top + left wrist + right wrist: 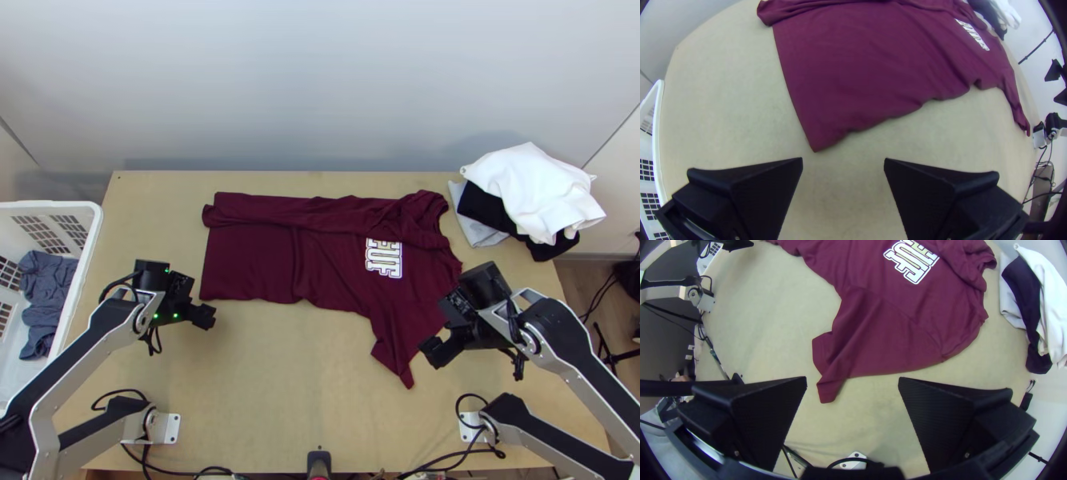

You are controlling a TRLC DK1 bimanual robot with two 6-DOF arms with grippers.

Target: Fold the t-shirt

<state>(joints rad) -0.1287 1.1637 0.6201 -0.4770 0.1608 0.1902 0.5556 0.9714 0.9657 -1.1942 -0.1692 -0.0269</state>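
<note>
Maroon t-shirt (pixel 256 264) with white lettering (pixel 384 260), tan table (pixel 272 384), white basket (pixel 48 206), white cloth (pixel 532 188), black cloth (pixel 480 206)

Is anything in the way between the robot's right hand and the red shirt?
No, nothing I can see is in the way. The right gripper is open, and only bare table lies between its fingers and the nearest sleeve of the dark red t-shirt. The pile of clothes sits off to the side.

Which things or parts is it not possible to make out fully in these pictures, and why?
Top view: part of the print on the t-shirt, under the folded-over cloth.
Top view: part of the basket, cut off by the edge.
Top view: much of the black cloth, under the white cloth.
Left wrist view: the t-shirt's far side, cut off by the edge.
</note>
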